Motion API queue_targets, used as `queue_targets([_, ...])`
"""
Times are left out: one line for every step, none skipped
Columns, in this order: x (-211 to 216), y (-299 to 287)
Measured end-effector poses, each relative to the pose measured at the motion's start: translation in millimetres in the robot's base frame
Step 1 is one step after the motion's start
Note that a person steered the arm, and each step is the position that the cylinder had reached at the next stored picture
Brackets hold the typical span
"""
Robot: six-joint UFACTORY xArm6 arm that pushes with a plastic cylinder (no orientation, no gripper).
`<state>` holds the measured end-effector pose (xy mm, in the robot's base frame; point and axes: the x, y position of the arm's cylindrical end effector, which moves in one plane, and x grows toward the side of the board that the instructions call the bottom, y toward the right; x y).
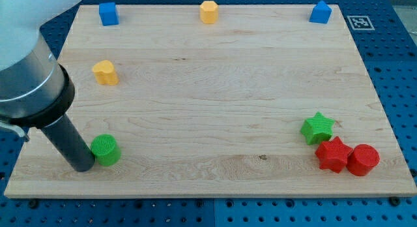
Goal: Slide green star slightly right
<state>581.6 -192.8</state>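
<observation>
The green star (317, 128) lies on the wooden board (215, 103) at the view's lower right. It touches the red star (333, 154) just below it. A red cylinder (363, 160) sits against the red star's right side. My tip (83, 166) is at the view's lower left, far from the green star. It rests against the left side of a green cylinder (105, 150).
A yellow block (105, 72) sits at the left. Along the board's top edge are a blue block (109, 14) at the left, a yellow hexagonal block (208, 12) in the middle and a blue block (320, 12) at the right.
</observation>
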Motion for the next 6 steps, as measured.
queue_targets([-10, 4])
queue_targets([-14, 13])
queue_targets([-19, 11])
queue_targets([-38, 5])
queue_targets([-39, 5])
queue_targets([-29, 5])
